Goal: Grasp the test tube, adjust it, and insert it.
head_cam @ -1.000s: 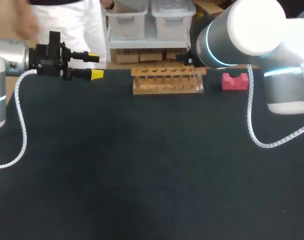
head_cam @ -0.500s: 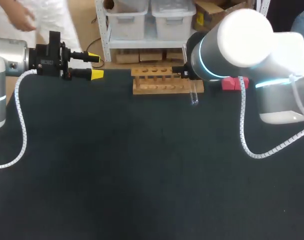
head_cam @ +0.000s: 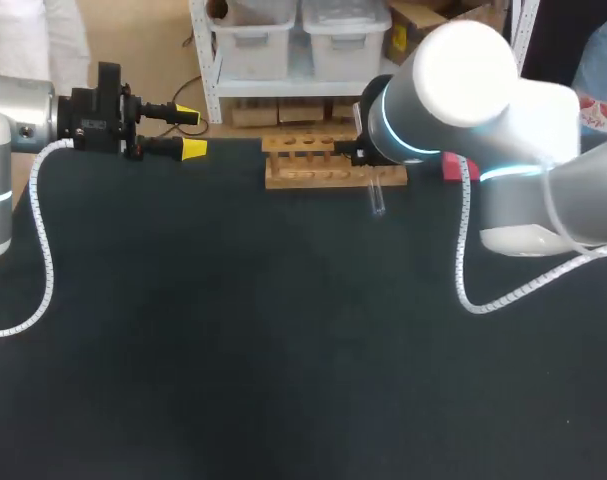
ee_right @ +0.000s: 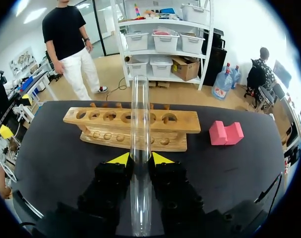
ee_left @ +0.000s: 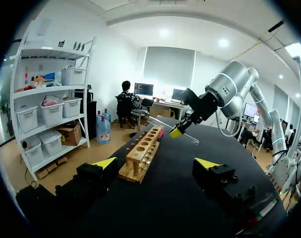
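The right fingers clamp the test tube about mid-length, 2 yellow tips touching opposite sides. It hangs above the table, just short of the wooden rack. The tube is probably light, slick, breakable glass, so a gentle mid-body hold suits. The left fingers gape wide, empty.

From above, the right arm covers the right end of the wooden rack, all but a sliver of the pink block beside that end, and part of the right gripper. Of the test tube both ends show, the lower one in front of the rack. In the right wrist view the tube hides part of the rack's middle holes.
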Robot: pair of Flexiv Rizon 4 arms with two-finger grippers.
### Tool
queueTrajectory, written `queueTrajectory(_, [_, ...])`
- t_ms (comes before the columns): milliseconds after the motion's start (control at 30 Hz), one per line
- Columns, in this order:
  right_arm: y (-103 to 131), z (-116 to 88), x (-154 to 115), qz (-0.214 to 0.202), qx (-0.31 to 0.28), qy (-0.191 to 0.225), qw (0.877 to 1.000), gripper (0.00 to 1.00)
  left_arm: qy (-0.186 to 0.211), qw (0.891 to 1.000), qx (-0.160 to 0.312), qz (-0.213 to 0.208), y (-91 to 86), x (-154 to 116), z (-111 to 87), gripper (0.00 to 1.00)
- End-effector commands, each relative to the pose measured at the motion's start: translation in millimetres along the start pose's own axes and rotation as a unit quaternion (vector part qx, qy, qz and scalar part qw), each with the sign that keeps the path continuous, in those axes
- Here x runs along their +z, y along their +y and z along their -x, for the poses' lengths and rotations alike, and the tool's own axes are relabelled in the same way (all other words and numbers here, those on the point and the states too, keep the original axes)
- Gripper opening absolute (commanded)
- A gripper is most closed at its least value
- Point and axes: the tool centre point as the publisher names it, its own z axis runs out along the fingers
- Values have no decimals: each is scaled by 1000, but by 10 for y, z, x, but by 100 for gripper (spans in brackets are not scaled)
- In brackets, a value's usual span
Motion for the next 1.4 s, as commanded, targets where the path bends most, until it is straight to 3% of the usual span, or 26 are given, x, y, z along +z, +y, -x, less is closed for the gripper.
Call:
queueTrajectory(33, [3, 45, 86, 0, 0, 7, 1000, 0, -1, 1000, 1, 0, 5, 0, -10, 100])
queueTrajectory(1400, [-11, -13, 341, 12, 12, 61, 998, 0, -1, 1000, 1, 0, 5, 0, -10, 100])
